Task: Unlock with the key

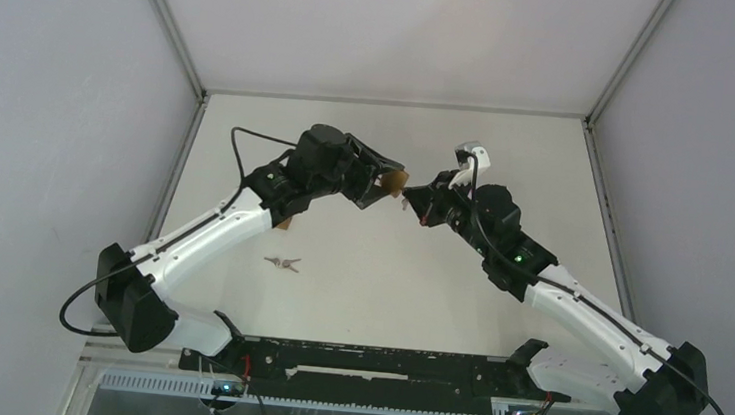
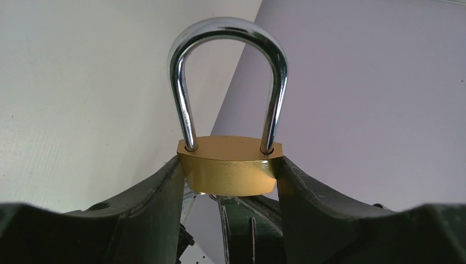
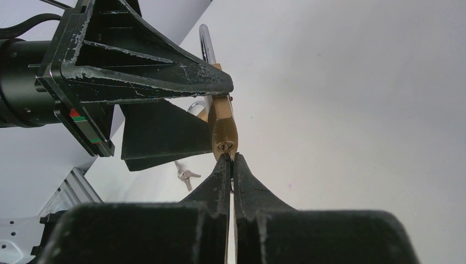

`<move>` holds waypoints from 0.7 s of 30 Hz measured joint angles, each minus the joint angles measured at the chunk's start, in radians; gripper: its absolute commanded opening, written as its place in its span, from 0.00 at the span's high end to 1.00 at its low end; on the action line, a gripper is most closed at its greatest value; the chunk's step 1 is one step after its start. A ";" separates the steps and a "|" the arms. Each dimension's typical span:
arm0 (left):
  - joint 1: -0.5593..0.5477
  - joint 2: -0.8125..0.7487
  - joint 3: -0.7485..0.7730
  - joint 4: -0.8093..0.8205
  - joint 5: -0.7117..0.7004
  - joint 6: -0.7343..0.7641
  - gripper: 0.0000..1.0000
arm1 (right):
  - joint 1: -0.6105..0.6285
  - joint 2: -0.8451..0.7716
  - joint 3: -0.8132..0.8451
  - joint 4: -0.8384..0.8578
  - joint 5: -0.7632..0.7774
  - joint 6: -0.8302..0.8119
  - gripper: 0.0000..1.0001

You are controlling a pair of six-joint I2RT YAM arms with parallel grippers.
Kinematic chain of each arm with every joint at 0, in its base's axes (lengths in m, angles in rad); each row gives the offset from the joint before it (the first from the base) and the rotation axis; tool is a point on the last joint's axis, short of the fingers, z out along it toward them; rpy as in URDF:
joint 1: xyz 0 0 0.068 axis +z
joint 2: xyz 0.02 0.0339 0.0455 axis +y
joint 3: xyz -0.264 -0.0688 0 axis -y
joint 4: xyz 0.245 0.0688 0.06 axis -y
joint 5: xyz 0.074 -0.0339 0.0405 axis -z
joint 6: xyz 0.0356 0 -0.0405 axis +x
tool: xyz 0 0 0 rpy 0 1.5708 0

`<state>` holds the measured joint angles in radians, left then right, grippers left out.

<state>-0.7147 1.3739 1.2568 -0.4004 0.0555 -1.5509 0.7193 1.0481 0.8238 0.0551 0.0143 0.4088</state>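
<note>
Top external: white table (image 1: 386, 290) under both arms. The left arm (image 1: 211, 234) and right arm (image 1: 585, 312) reach in from either side of the padlock (image 1: 398, 179) and meet at it; the padlock sits raised off the table, over its middle.

Left wrist: the left gripper (image 2: 229, 168) is clamped on the padlock, one finger pressing each narrow end of the brass body. Jaws stand about half apart, as wide as the body allows. The shackle (image 2: 228, 28) rises above the body, away from the fingers, with both legs seated in the body.

Right wrist: the right gripper (image 3: 231, 160) is closed, fingers nearly meeting with only a thin slit between them. Its tips sit right at the padlock's underside, just below the keyhole (image 3: 223, 146). Whether a key is pinched in that slit, I cannot tell.

A small bunch of keys (image 1: 282, 262) lies flat on the table, well apart from the padlock, below it and on the left arm's side.
</note>
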 measured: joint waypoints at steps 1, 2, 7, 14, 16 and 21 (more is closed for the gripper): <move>-0.002 -0.002 -0.001 0.000 0.000 0.002 1.00 | 0.000 -0.003 0.000 -0.004 0.000 0.000 1.00; -0.003 -0.002 -0.001 0.001 0.000 0.005 1.00 | 0.000 -0.005 0.000 -0.008 0.000 0.000 1.00; -0.019 -0.005 -0.001 0.005 -0.006 0.011 1.00 | 0.001 -0.025 0.000 -0.031 -0.014 0.000 1.00; -0.060 -0.070 -0.069 0.040 -0.048 0.045 1.00 | 0.038 -0.062 0.000 -0.091 -0.016 -0.002 1.00; -0.068 -0.090 -0.094 0.045 -0.058 0.060 1.00 | 0.055 -0.062 0.000 -0.106 -0.012 -0.001 1.00; -0.082 -0.138 -0.172 0.069 -0.075 0.075 1.00 | 0.101 -0.051 0.000 -0.146 0.008 0.000 1.00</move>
<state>-0.7963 1.2362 1.0847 -0.3317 -0.0196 -1.4761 0.8204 0.9970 0.8238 -0.0914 0.0227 0.4084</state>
